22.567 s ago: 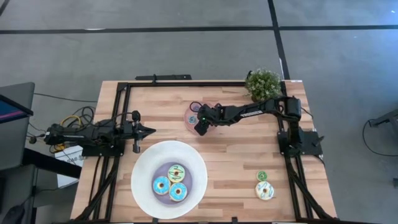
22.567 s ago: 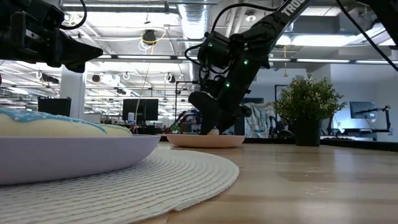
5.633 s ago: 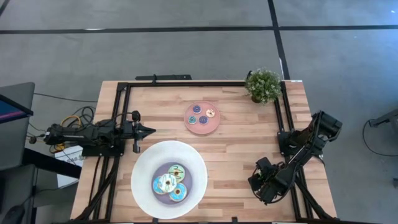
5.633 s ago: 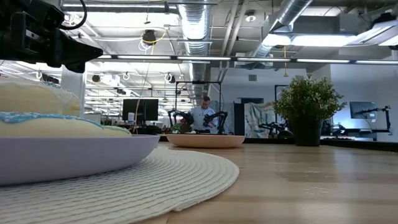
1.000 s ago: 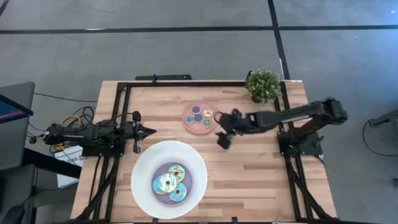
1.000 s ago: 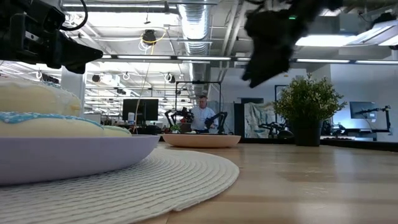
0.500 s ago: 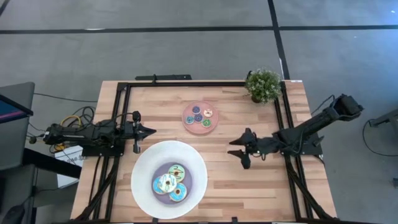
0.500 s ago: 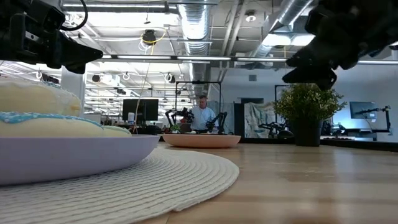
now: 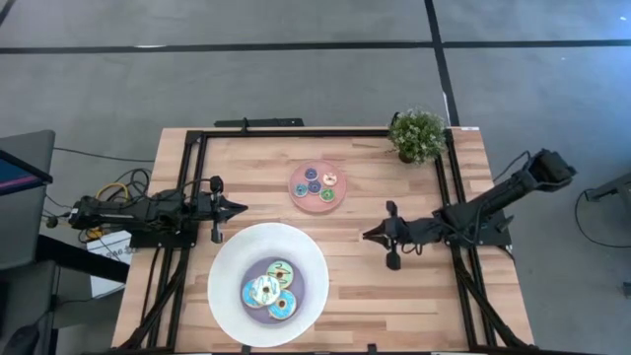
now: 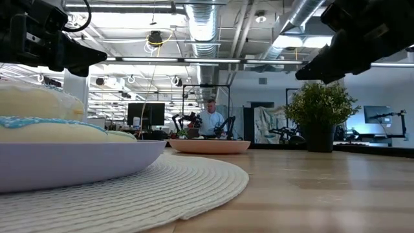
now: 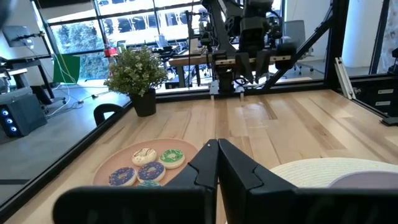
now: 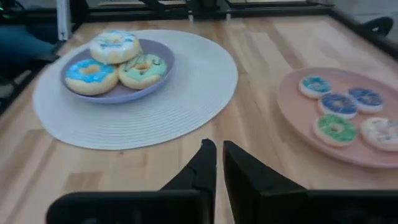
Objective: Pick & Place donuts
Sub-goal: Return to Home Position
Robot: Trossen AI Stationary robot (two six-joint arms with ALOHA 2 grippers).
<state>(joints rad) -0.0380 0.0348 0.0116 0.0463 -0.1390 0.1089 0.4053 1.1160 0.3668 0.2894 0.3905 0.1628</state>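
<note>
Four larger donuts, blue (image 12: 90,71), green (image 12: 142,67) and white sprinkled (image 12: 112,43), lie on the lavender plate on the big white placemat (image 9: 229,258) at the near middle. Several small donuts (image 9: 318,183) lie flat on the pink plate (image 9: 305,200) farther back. My right gripper (image 9: 365,235) hangs above the bare wood to the right of both plates, pointing toward the table's left, shut with nothing between its fingers (image 12: 208,152). My left gripper (image 9: 244,208) waits shut at the table's left, above the white placemat's far rim.
A potted plant (image 9: 417,134) stands at the far right corner. Black frame rails (image 9: 296,133) run along the table's far, left and right sides. Bare wood lies between the plates and the right rail. A person (image 10: 210,120) sits far off in the room.
My right gripper has drawn back from beside the pink plate toward the table's right and near edges, has turned to point left, and has shut with nothing in it. A white donut now lies on top of those on the lavender plate, and a small green one on the pink plate.
</note>
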